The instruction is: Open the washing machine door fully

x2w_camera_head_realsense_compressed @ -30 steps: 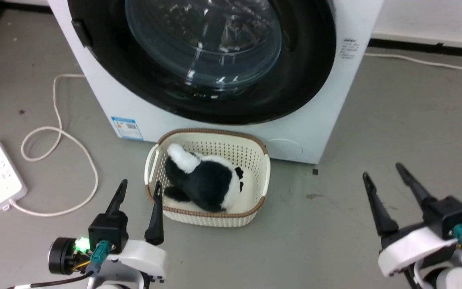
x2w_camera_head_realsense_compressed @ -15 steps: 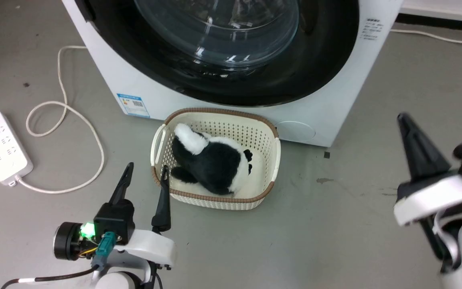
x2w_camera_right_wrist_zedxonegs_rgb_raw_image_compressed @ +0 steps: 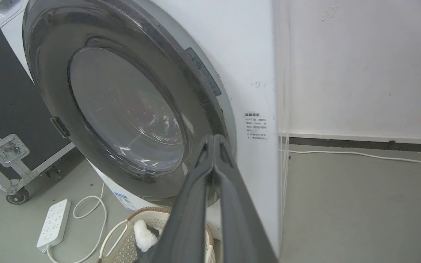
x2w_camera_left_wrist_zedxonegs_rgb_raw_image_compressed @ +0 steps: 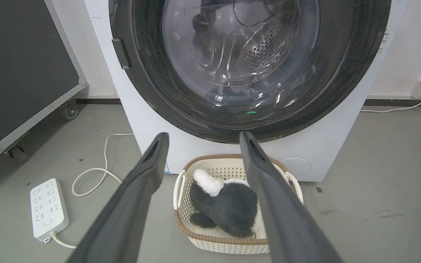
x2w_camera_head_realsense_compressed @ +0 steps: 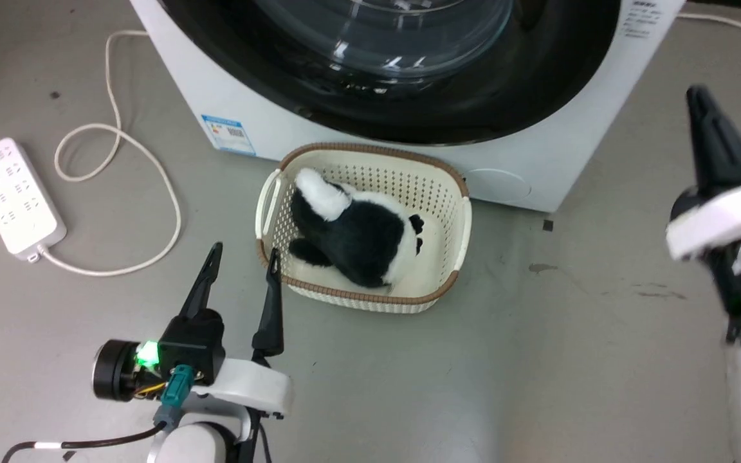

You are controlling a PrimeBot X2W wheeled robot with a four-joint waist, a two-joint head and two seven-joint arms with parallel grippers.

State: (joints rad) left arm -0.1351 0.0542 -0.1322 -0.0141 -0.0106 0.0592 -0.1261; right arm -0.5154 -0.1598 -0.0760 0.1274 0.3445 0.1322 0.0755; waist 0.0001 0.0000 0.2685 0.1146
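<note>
Right gripper [x2w_camera_right_wrist_zedxonegs_rgb_raw_image_compressed: 214, 140] is up at the machine, its two long fingers pressed together tip to tip with nothing between them. Just ahead of those tips, a touch to their left, is the washing machine door [x2w_camera_right_wrist_zedxonegs_rgb_raw_image_compressed: 122, 109]. It sits shut against the washing machine [x2w_camera_right_wrist_zedxonegs_rgb_raw_image_compressed: 247, 65], its black rim flush with the white front. We read this as the reach-in: the door isn't cracked yet and the whole swing lies ahead.

How do we do it well? Those closed tips make a thin wedge, so we'd ease them in behind the rim edge nearest the gripper. We can't make out a handle recess from here, so go gently and feel for the catch. Across the glass, on the side of the rim farthest from the gripper, sits a small dark fitting [x2w_camera_right_wrist_zedxonegs_rgb_raw_image_compressed: 60, 126], likely the hinge side. If so, we pull along a curve around it, not straight back, or the tips may slip off the glossy rim.

Below the gripper, a basket [x2w_camera_head_realsense_compressed: 460, 212] with a plush toy [x2w_camera_head_realsense_compressed: 357, 235] sits right against the machine's front, under the door. Whether the rim will clear it we can't tell. Left gripper [x2w_camera_head_realsense_compressed: 246, 249] is low and spread wide beside that basket, possibly in the swing's path.
</note>
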